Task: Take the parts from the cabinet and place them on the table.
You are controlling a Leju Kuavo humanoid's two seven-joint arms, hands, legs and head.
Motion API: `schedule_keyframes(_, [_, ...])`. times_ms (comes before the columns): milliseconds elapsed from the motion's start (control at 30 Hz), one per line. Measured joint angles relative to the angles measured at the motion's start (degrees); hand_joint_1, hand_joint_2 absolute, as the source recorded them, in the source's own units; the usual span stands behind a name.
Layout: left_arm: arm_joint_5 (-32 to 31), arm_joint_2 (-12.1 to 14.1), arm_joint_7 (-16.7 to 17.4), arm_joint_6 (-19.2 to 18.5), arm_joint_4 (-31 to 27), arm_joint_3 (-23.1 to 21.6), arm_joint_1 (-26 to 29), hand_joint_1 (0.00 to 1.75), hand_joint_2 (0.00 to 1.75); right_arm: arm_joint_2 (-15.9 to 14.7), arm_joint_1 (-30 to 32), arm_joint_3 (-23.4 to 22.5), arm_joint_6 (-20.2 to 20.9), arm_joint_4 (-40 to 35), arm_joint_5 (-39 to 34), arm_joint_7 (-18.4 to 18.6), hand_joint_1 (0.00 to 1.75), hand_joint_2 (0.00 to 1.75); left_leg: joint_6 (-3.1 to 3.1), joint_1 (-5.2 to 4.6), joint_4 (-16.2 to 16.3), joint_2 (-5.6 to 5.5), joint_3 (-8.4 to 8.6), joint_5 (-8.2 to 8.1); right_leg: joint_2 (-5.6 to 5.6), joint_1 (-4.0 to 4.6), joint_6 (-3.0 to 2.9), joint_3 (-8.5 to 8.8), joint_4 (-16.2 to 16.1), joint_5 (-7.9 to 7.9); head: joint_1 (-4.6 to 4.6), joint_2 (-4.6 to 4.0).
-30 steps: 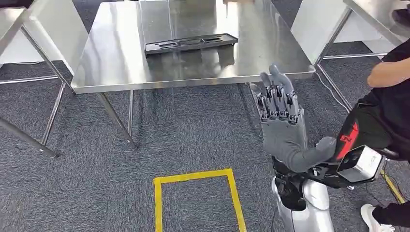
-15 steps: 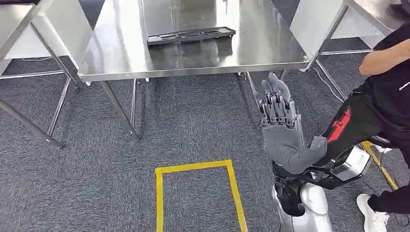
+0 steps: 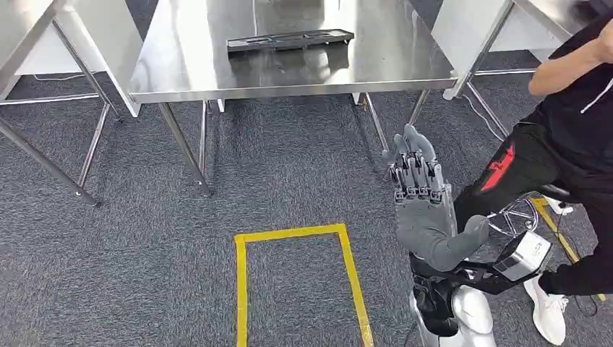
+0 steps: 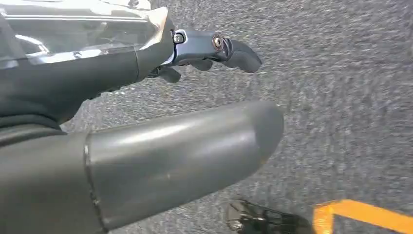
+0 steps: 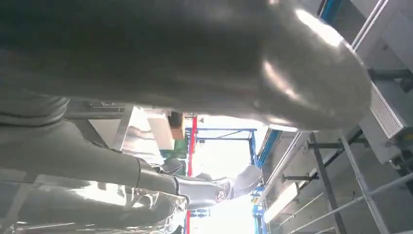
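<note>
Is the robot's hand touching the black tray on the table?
Apart. The head view shows the right hand raised over the carpet, well short of the table, where the black tray lies on its own.

The steel table (image 3: 188, 69) stands at the far side of the floor. A tray-like part (image 3: 289, 40) lies on the table. The taped floor rectangle (image 3: 296, 278) lies nearer than the table. The right hand (image 3: 423, 206) is raised right of the rectangle. A person (image 3: 571, 144) sits right of the table.

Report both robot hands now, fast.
Left robot hand: cannot be told; it hangs over the carpet.
Right robot hand: open, raised, fingers straight, holding nothing.
</note>
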Motion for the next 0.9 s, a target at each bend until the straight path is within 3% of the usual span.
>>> schedule_keyframes(33, [0.0, 0.0, 0.0, 0.0, 0.0, 0.0, -0.1, 0.00, 0.00, 0.0, 0.0, 0.0, 0.0, 0.0, 0.0, 0.0, 0.00, 0.00, -0.36, -0.03, 0.1, -0.03, -0.44, 0.78, 0.05, -0.04, -0.45, 4.50, -5.8, -0.92, -0.02, 0.00])
schedule_keyframes(67, [0.0, -0.1, 0.0, 0.0, -0.1, -0.1, 0.0, 0.00, 0.00, 0.0, -0.1, 0.0, 0.0, -0.1, 0.0, 0.1, 0.00, 0.00, -0.86, -0.25, 0.1, -0.11, -0.90, 1.39, 0.08, 0.67, -1.42, 8.53, -12.0, -3.55, 0.13, 0.00])
schedule_keyframes(100, [-0.1, -0.1, 0.0, 0.0, 0.0, -0.1, 0.0, 0.00, 0.00, 0.0, 0.1, 0.0, 0.0, -0.2, 0.0, 0.1, 0.00, 0.00, -1.23, -0.25, -0.3, -0.05, -0.64, 2.15, 0.22, 1.12, -2.11, 7.37, -12.3, -3.86, -0.31, 0.00])
schedule_keyframes(167, [-0.2, -0.1, -0.2, 0.0, 0.0, -0.3, 0.1, 0.00, 0.00, 0.0, 0.2, -0.1, 0.0, -0.2, 0.3, 0.1, 0.00, 0.00, -2.05, -0.05, -1.3, 0.00, -0.51, 3.70, 0.21, 1.52, -3.21, 6.80, -12.0, -3.12, -0.22, 0.00])
schedule_keyframes(200, [-0.2, -0.1, -0.2, 0.0, 0.1, -0.3, 0.4, 0.00, 0.00, 0.0, 0.3, -0.2, 0.0, -0.2, 0.3, 0.1, 0.00, 0.00, -2.49, 0.04, -1.7, -0.08, -0.67, 4.35, 0.14, 1.07, -3.89, 6.27, -12.3, -2.08, -0.15, 0.00])
schedule_keyframes(233, [-0.2, 0.0, -0.4, 0.1, 0.1, -0.4, 0.4, 0.00, 0.00, 0.0, 0.3, -0.2, 0.0, -0.2, 0.3, 0.1, 0.00, 0.00, -2.64, 0.40, -0.9, -0.22, -1.42, 2.18, -0.12, -0.04, -4.41, 5.67, -12.3, -1.28, -0.33, 0.00])
schedule_keyframes(300, [-0.2, -0.2, -0.5, 0.1, 0.1, -0.4, 0.5, 0.00, 0.00, 0.1, 0.4, -0.2, 0.0, -0.2, 0.6, 0.2, 0.00, 0.00, -2.72, 0.42, 5.3, -0.28, -2.69, -6.64, -0.18, 0.41, -5.97, 3.89, -12.3, 0.35, -0.44, 0.00])
schedule_keyframes(333, [-0.2, -0.2, -0.5, 0.1, 0.1, -0.4, 0.5, 0.00, 0.00, 0.1, 0.5, -0.3, 0.1, -0.2, 0.8, 0.2, 0.00, 0.00, -2.94, 0.42, 9.8, -0.54, -3.35, -9.95, -0.24, 0.58, -6.05, 2.95, -12.3, 1.16, -0.37, 0.00])
schedule_keyframes(367, [-0.2, -0.1, -0.6, 0.1, 0.1, -0.4, 0.4, 0.00, 0.00, 0.1, 0.6, -0.3, 0.1, -0.2, 0.8, 0.2, 0.00, 0.00, -3.14, 0.42, 14.0, -0.61, -3.74, -11.37, -0.28, 0.78, -6.06, 2.09, -12.2, 1.95, -0.42, 0.00])
schedule_keyframes(400, [-0.2, -0.1, -0.6, 0.1, 0.1, -0.4, 0.4, 0.00, 0.00, 0.1, 0.7, -0.3, 0.1, -0.2, 0.9, 0.2, 0.00, 0.00, -3.24, 0.44, 16.5, -0.60, -3.49, -10.80, -0.32, 0.85, -5.92, 1.34, -12.0, 2.67, -0.42, 0.00])
schedule_keyframes(433, [-0.2, -0.1, -0.6, 0.1, 0.1, -0.4, 0.4, 0.00, 0.00, 0.1, 0.7, -0.3, 0.1, -0.2, 1.0, 0.2, 0.00, 0.00, -3.31, 0.47, 17.0, -0.60, -2.39, -8.84, -0.33, 0.86, -5.81, 0.26, -11.8, 3.38, -0.39, 0.00])
schedule_keyframes(467, [-0.2, -0.1, -0.6, 0.1, 0.1, -0.4, 0.4, 0.00, 0.00, 0.1, 0.7, -0.3, 0.2, -0.2, 1.1, 0.2, 0.00, 0.00, -3.34, 0.57, 15.6, -0.59, -0.38, -6.61, -0.30, 0.84, -5.51, -0.75, -11.5, 3.92, -0.44, 0.00])
schedule_keyframes(500, [-0.2, -0.1, -0.7, 0.2, 0.1, -0.4, 0.3, 0.00, 0.00, 0.1, 0.7, -0.3, 0.2, -0.2, 1.2, 0.2, 0.00, 0.00, -3.31, 0.67, 11.6, -0.57, 3.43, -5.23, -0.30, 0.74, -5.14, -1.89, -11.0, 4.42, -0.42, 0.00])
schedule_keyframes(533, [-0.2, -0.1, -0.8, 0.2, 0.0, -0.4, 0.2, 0.00, 0.00, 0.1, 0.7, -0.3, 0.2, -0.2, 1.2, 0.2, 0.00, 0.00, -3.16, 0.69, 6.7, -0.60, 7.47, -5.86, -0.29, 0.74, -4.92, -2.71, -10.3, 4.73, -0.44, 0.00])
schedule_keyframes(567, [-0.2, -0.1, -0.9, 0.2, 0.0, -0.4, -0.1, 0.00, 0.00, 0.1, 0.7, -0.4, 0.2, -0.2, 1.2, 0.2, 0.00, 0.00, -2.92, 0.47, 1.4, -0.71, 11.13, -8.56, -0.29, 1.06, -4.54, -3.46, -9.6, 4.95, -0.48, 0.00])
schedule_keyframes(600, [-0.2, -0.1, -1.0, 0.2, 0.0, -0.4, -0.1, 0.00, 0.00, 0.1, 0.7, -0.4, 0.2, -0.2, 1.2, 0.2, 0.00, 0.00, -2.40, 0.31, -0.5, -0.91, 11.76, -9.67, -0.48, 1.14, -4.20, -3.72, -9.2, 5.19, -0.20, 0.00])
schedule_keyframes(633, [-0.2, -0.1, -1.1, 0.2, 0.0, -0.4, -0.1, 0.00, 0.00, 0.0, 0.7, -0.5, 0.2, -0.2, 1.3, 0.2, 0.00, 0.00, -2.06, 0.02, -0.4, -0.87, 11.34, -9.47, -0.64, 1.09, -3.55, -3.83, -9.3, 5.75, -0.22, 0.00])
schedule_keyframes(700, [-0.1, -0.1, -1.2, 0.3, 0.0, -0.4, 0.0, 0.00, 0.00, 0.1, 0.8, -0.5, 0.1, -0.2, 1.4, 0.2, 0.00, 0.00, -0.60, -0.47, -0.9, -0.76, 10.20, -8.15, -0.59, 1.29, -2.61, -4.16, -9.8, 7.13, -0.22, 0.00])
schedule_keyframes(733, [-0.1, -0.3, -1.2, 0.3, 0.0, -0.4, 0.0, 0.00, 0.00, 0.0, 0.8, -0.6, 0.0, -0.3, 1.5, 0.2, 0.00, 0.00, 0.06, -0.20, -1.2, -0.11, 9.80, -7.10, -0.50, 0.92, -2.62, -4.65, -9.0, 6.11, -0.42, 0.00])
schedule_keyframes(767, [-0.1, -0.2, -1.2, 0.3, 0.0, -0.4, 0.0, 0.00, 0.00, 0.0, 0.8, -0.8, 0.0, -0.3, 1.5, 0.1, 0.00, 0.00, 0.64, -0.22, -1.3, -0.19, 8.84, -6.47, -0.37, 1.00, -3.20, -5.46, -7.3, 3.36, -0.18, 0.00])
schedule_keyframes(833, [0.0, -0.1, -1.2, 0.4, 0.0, -0.4, 0.0, 0.00, 0.00, 0.0, 0.9, -0.8, 0.0, -0.3, 1.6, 0.0, 0.00, 0.00, 0.87, -0.14, -1.3, 0.01, 7.06, -4.88, -0.13, 0.83, -4.03, -7.58, -0.2, -3.01, 0.20, 0.00])
schedule_keyframes(867, [0.0, -0.2, -1.2, 0.4, 0.0, -0.4, 0.0, 0.00, 0.00, 0.0, 0.9, -0.8, -0.1, -0.3, 1.7, 0.0, 0.00, 0.00, 0.77, -0.14, -1.3, 0.08, 5.94, -4.04, -0.12, 0.64, -3.82, -8.16, 3.8, -5.05, 0.11, 0.00])
schedule_keyframes(900, [0.0, -0.2, -1.3, 0.4, 0.0, -0.4, 0.0, 0.00, 0.00, -0.1, 0.9, -0.9, -0.1, -0.3, 1.8, 0.0, 0.00, 0.00, 0.61, -0.12, -1.2, 0.20, 5.10, -3.10, -0.09, 0.52, -3.06, -8.12, 7.0, -5.19, 0.15, 0.00])
